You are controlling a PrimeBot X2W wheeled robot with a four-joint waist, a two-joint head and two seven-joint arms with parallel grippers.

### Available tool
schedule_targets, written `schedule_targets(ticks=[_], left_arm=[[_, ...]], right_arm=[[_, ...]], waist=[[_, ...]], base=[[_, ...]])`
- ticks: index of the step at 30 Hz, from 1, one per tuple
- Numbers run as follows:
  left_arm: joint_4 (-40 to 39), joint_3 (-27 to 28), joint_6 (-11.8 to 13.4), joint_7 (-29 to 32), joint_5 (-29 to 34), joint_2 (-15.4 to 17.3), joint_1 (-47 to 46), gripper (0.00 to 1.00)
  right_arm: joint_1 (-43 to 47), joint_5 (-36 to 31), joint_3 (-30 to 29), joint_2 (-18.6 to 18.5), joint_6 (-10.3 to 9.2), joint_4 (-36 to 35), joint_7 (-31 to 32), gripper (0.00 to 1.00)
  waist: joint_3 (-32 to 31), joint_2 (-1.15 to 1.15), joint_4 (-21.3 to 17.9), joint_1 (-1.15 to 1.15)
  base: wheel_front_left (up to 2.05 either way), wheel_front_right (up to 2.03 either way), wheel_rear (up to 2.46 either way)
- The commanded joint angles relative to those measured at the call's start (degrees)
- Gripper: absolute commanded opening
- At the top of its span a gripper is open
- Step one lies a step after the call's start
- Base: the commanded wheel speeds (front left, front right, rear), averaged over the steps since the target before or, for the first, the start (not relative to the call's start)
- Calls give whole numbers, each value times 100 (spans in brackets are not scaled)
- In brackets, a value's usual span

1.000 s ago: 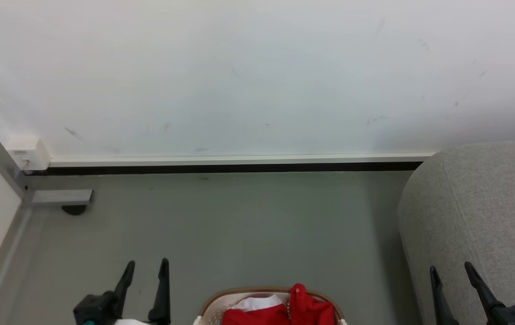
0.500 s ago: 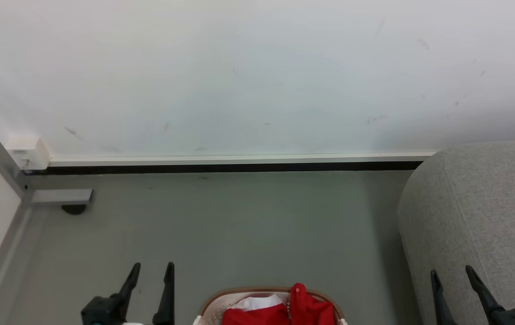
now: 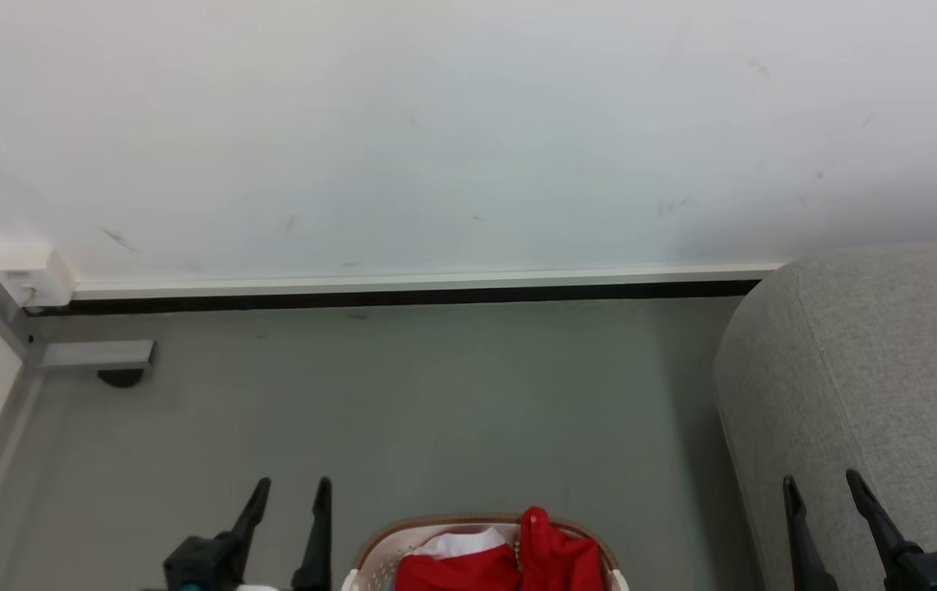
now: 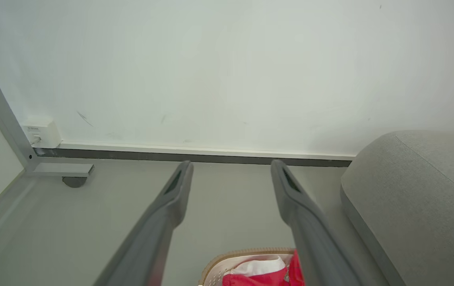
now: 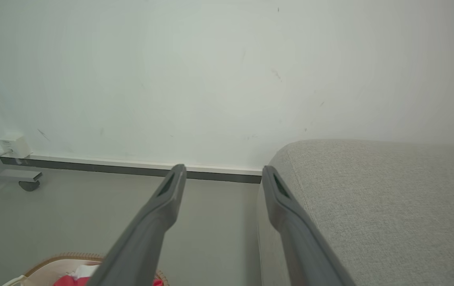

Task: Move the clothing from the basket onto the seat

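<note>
Two grippers, both spread wide and empty: left gripper [image 3: 294, 486], right gripper [image 3: 820, 479]. Clothing [image 3: 509, 566]: red with white trim, heaped in the basket [image 3: 444, 525], just to the left gripper's right. Seat [image 3: 887, 369]: close at the right gripper's right side. Handling, judged: light, limp, prone to trail; pinch the raised fold atop the heap.

So the basket [image 3: 468, 519] is chopped off by the bottom edge and just its far rim shows, so most of the clothing [image 3: 550, 558] in it is out of frame. The seat [image 3: 870, 369] right of the basket runs off the side. Label on the wall box [image 3: 25, 275] far left of the basket: too small to read.
</note>
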Motion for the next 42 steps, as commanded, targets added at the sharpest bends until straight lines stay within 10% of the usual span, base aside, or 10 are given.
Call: schedule_targets(ticks=[1,19,42], left_arm=[[16,-22,-25,-6,-85,34,-77,100],[1990,-1755,-222,460,248,36,-1922,100],[3884,-1913,220,1225,641,651,-3769,100]], right_arm=[[-53,27,-16,-6,-12,-37,-17,100],[-1420,314,176,-6,-12,-575,-17,100],[-2905,798,784,-4,-12,-1544,-17,100]], waist=[[57,0,-29,0],[2225,0,-745,0],[4700,0,-1391,0]], base=[[0,0,0],[0,0,0],[0,0,0]])
